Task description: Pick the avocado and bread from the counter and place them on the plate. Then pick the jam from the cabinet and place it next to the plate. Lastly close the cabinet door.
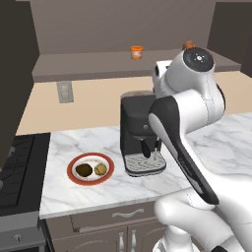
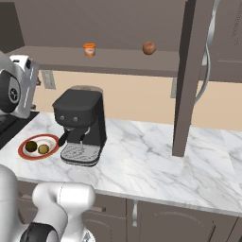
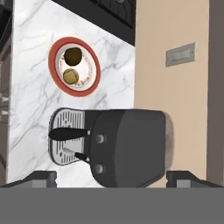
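Observation:
The red-rimmed plate point(image 1: 74, 176) point(image 2: 23, 152) point(image 3: 94, 81) lies on the marble counter point(image 1: 93, 194) point(image 2: 156, 160) left of a coffee machine. On it rest the dark avocado point(image 1: 84, 170) point(image 2: 31, 146) point(image 3: 73, 55) and the tan bread point(image 1: 100, 170) point(image 2: 43, 149) point(image 3: 70, 76), side by side. The orange jam point(image 1: 136, 52) point(image 2: 89, 49) stands on the shelf of the open cabinet point(image 1: 98, 66) point(image 2: 118, 59). My gripper point(image 3: 113, 178) hangs in front of the coffee machine and higher than it, looking forward and down. It is open and holds nothing, its fingertips point(image 3: 41, 177) wide apart.
A black coffee machine point(image 1: 140, 133) point(image 2: 80, 123) point(image 3: 127, 146) stands mid-counter ahead of the hand. A reddish-brown ball point(image 2: 149, 47) sits on the shelf right of the jam. The open cabinet door point(image 2: 189, 80) juts out over the counter. A stove point(image 1: 19, 167) borders the counter's left end.

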{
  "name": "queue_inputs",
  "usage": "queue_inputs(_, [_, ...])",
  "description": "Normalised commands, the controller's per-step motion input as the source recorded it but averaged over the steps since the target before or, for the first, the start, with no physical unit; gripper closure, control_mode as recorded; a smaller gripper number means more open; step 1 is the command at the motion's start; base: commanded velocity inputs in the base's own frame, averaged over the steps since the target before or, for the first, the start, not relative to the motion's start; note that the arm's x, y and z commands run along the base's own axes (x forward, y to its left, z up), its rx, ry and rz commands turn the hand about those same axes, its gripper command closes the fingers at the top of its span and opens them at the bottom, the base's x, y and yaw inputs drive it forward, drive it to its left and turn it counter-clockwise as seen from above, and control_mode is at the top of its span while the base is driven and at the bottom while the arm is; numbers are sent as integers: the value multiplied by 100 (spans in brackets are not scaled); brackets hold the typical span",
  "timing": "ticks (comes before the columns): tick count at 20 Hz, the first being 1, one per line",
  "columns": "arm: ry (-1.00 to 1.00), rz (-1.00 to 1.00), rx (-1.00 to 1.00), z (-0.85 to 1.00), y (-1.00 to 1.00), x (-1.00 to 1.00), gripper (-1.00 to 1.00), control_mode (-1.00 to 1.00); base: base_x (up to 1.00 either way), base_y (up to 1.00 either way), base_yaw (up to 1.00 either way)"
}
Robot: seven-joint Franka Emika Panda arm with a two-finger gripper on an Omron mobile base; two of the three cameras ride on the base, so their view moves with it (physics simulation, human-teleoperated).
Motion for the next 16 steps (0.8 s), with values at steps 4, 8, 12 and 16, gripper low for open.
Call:
queue_inputs(4, [0,-14,5,27,-7,0,-100,-100,0,0,0])
queue_inputs(8, [0,-16,4,14,-7,0,-100,-100,0,0,0])
queue_inputs(12, [0,-18,7,6,-6,0,-100,-100,0,0,0])
queue_inputs(16, [-4,-18,9,9,-3,0,-100,-100,0,0,0])
